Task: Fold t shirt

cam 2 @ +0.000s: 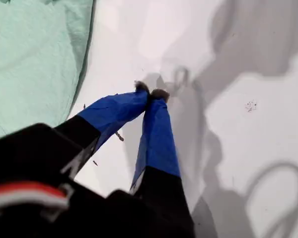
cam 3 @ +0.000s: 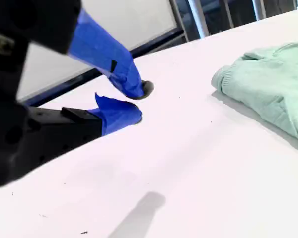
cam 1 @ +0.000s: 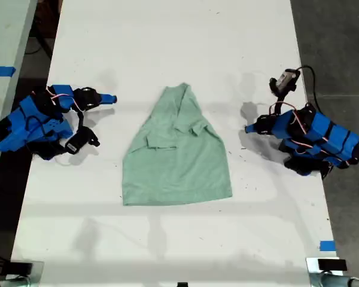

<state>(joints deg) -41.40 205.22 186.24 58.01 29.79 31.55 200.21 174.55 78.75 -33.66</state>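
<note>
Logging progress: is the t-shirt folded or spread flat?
Partly folded: the t shirt has both sleeves turned inward, narrowing toward the collar; the hem lies unfolded.

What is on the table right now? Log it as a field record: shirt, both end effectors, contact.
t shirt: mint green, lying mid-table, upper part gathered inward, hem spread wide
table: white
my first end effector: at the exterior view's right, shut, tips touching, holding nothing
my second end effector: at the exterior view's left, slightly open, holding nothing
contact: neither end effector touches the t shirt; both sit beside it
fold state: not finished
</note>
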